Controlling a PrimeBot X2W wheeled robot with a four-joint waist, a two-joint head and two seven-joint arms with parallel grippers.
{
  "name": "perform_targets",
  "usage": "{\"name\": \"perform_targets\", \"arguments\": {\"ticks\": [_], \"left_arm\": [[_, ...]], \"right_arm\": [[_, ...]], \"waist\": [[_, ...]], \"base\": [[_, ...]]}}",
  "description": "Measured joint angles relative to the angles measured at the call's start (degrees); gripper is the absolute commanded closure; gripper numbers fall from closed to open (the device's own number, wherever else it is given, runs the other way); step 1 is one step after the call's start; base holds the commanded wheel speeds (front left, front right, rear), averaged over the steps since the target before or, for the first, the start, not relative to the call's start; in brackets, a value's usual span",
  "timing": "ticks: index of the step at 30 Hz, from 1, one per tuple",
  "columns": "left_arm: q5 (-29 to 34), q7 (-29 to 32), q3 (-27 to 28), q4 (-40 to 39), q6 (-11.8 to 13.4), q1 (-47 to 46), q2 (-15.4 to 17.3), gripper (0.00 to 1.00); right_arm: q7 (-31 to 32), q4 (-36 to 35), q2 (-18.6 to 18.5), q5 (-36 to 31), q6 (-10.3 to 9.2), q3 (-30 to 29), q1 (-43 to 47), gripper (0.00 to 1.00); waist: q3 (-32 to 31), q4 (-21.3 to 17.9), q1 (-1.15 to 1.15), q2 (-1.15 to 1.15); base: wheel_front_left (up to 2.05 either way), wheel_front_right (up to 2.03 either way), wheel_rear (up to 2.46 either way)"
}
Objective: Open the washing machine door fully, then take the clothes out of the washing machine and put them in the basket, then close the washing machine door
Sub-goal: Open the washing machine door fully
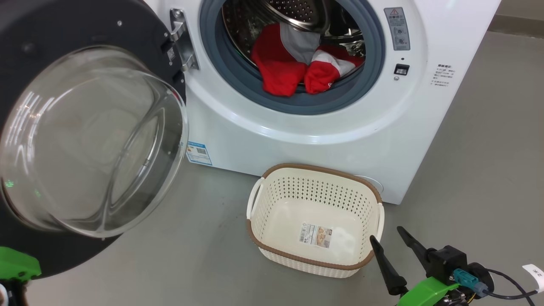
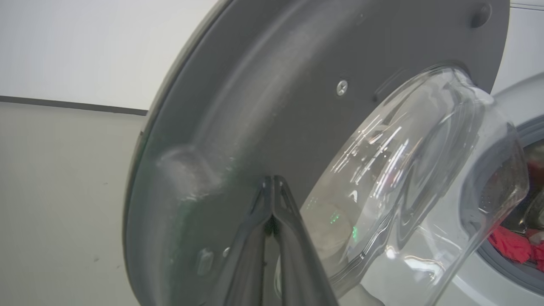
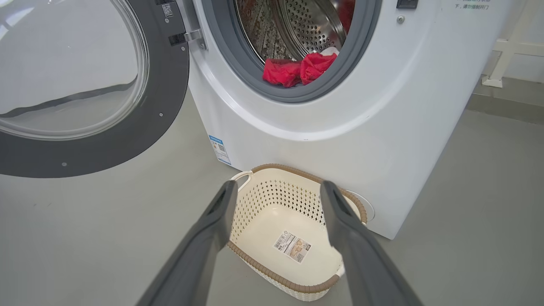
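Dark fingers of the left tool (image 2: 272,182) are closed together near the inner face of the open washing machine door (image 1: 93,140), the right tool (image 1: 386,233) holds its fingers apart beside the basket (image 1: 323,170), and red clothes (image 1: 278,68) lie in the washing machine (image 1: 297,144).

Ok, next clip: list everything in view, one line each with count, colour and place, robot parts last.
washing machine: one, white, behind the basket.
washing machine door: one, black rim, clear glass, swung open at left.
clothes: count unclear, red with white and grey, in the drum mouth.
basket: one, cream, brown rim, on the floor before the machine.
sticker: one, blue and white, machine's lower front.
left gripper: one, dark fingers, shut, at the door's inner face.
right gripper: one, dark fingers, open, beside the basket.
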Motion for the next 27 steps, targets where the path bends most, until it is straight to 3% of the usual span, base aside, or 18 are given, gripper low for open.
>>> {"name": "perform_targets", "arguments": {"ticks": [9,16,17,19,20,21,22,27], "left_arm": [[-0.09,-0.76,-0.13,6.08,-1.42,-2.65,0.74,1.00],[0.12,-1.42,-0.81,6.47,-1.34,-3.03,0.74,1.00],[0.13,-1.44,-0.94,6.08,-1.34,-3.00,0.74,0.89],[0.66,-1.87,-1.41,4.57,-1.32,-2.87,0.74,0.46],[0.89,-1.90,-1.67,3.57,-1.21,-2.73,0.74,0.46],[1.23,-1.90,-1.98,2.56,-0.88,-2.47,0.74,0.09],[1.34,-1.89,-2.22,1.44,-0.74,-1.93,0.71,0.00],[2.63,-1.12,-3.56,-5.37,1.32,1.60,0.33,0.00]], "right_arm": [[0.00,0.02,-0.48,0.00,0.00,0.26,-0.39,0.00],[0.00,0.12,-0.41,0.01,0.00,0.37,-0.39,0.00],[0.00,0.11,-0.34,0.01,0.00,0.36,-0.39,0.00],[0.00,0.09,-0.20,0.02,0.00,0.24,-0.37,0.00],[0.00,0.02,-0.12,0.02,0.00,0.09,-0.36,0.00],[0.00,-0.10,-0.02,0.02,0.00,-0.08,-0.34,0.00],[0.00,-0.20,0.04,0.02,0.00,-0.23,-0.32,0.00],[-0.01,-1.21,0.63,0.02,0.00,-1.08,-0.10,0.00]], "waist": [[0.24,-0.64,0.00,0.00],[-0.61,-0.99,0.00,0.00],[-0.82,-1.06,0.00,0.00],[-1.32,-1.22,0.00,0.00],[-1.59,-1.32,0.00,0.00],[-1.86,-1.43,0.00,0.00],[-2.16,-1.56,0.00,0.00],[-3.46,-2.85,0.00,0.00]], "base": [[0.00,0.00,0.00],[0.00,0.00,0.00],[0.00,0.00,0.00],[0.00,0.00,0.00],[0.00,0.00,0.00],[0.00,0.00,0.00],[0.00,0.00,0.00],[0.00,0.00,0.00]]}}
